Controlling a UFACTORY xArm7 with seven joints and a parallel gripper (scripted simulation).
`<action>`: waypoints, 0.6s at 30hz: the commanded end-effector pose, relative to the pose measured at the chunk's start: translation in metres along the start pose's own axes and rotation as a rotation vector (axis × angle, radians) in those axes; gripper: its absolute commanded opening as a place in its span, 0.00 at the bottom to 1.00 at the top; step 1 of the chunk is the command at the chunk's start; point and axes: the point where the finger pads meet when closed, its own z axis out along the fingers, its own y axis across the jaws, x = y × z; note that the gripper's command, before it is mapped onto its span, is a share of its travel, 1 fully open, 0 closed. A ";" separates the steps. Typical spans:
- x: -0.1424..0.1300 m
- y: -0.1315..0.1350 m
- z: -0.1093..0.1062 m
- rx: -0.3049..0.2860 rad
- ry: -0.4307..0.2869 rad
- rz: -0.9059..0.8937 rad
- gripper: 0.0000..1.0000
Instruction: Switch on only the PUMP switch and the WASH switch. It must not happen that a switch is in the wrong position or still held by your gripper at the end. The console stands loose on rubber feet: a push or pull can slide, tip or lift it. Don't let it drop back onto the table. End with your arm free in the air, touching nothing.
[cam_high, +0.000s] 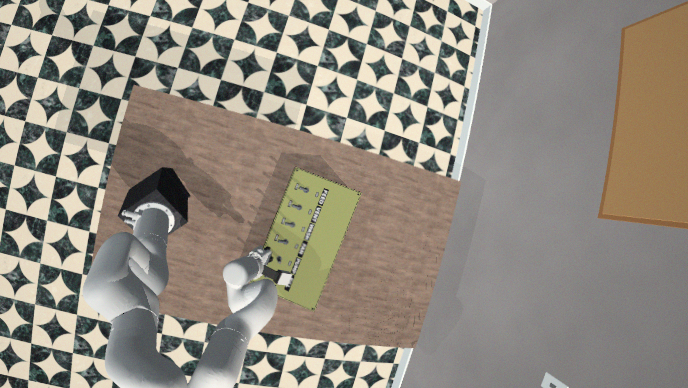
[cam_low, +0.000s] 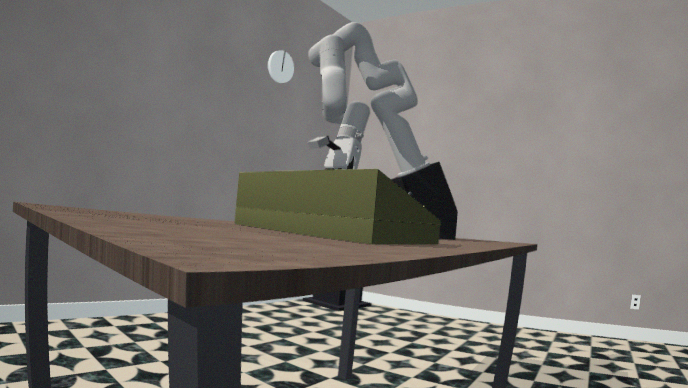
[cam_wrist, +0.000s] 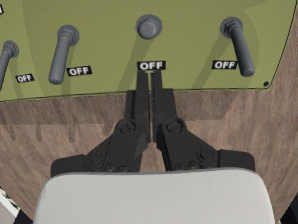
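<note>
The olive-green console (cam_high: 330, 235) (cam_low: 320, 205) (cam_wrist: 193, 3) stands on the wooden table (cam_high: 390, 280) (cam_low: 150, 250). In the wrist view, a row of grey toggle switches runs across its sloped face, with ON labels above and OFF labels below. My gripper (cam_wrist: 150, 86) (cam_high: 273, 260) (cam_low: 344, 163) is shut and empty, its tips just below the middle toggle (cam_wrist: 149, 27), at its OFF label. That toggle points straight at the camera. The FAN toggle (cam_wrist: 61, 52) to its left and the toggle on the right (cam_wrist: 238, 46) lean to OFF. The leftmost toggle (cam_wrist: 7, 62) is cut off by the frame edge.
The arm's black base (cam_high: 156, 199) (cam_low: 432, 195) stands on the table beside the console. The console's front edge lies close under the gripper body. The table edge runs near the console's end (cam_high: 312, 306).
</note>
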 end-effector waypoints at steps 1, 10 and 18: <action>0.001 0.000 -0.018 -0.009 -0.003 -0.002 0.00; 0.001 0.000 -0.051 -0.009 -0.003 -0.002 0.00; 0.001 -0.001 -0.087 -0.009 -0.003 -0.002 0.00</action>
